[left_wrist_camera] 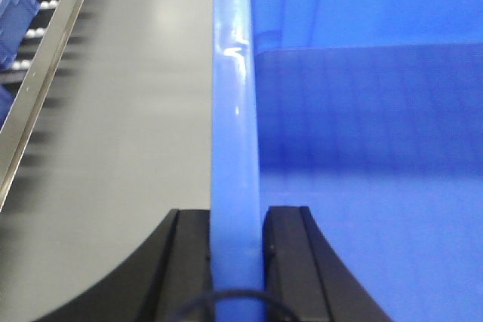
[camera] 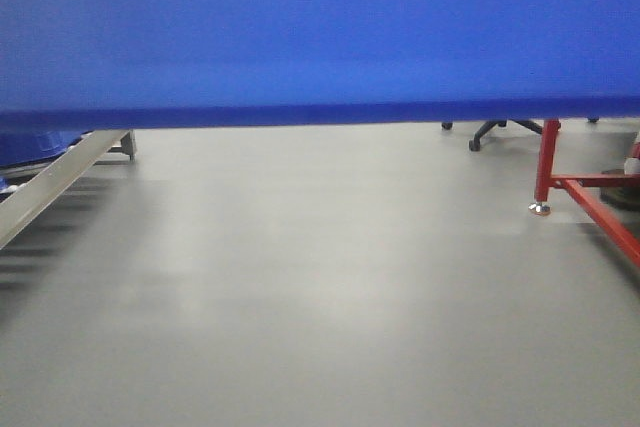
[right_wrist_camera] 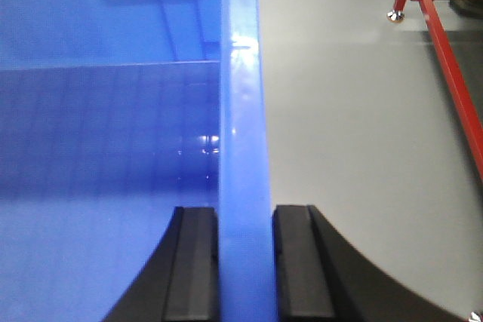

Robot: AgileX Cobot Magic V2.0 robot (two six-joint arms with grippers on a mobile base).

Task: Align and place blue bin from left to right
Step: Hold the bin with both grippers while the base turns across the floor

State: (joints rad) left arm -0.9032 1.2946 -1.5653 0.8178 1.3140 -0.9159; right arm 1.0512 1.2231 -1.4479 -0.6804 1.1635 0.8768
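Blue bin [camera: 320, 27] hangs in the air above the grey floor [camera: 320, 277], with the left gripper [left_wrist_camera: 238, 215] squeezing its thin wall on one side and the right gripper [right_wrist_camera: 245, 213] squeezing the other side. Each pinches only a little bit of smooth wall, so the bin could slip or tip toward the floor if one arm moves faster.

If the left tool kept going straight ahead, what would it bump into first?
The left tool is clamped on the blue bin, so its wall comes first, probably; depth is unclear.
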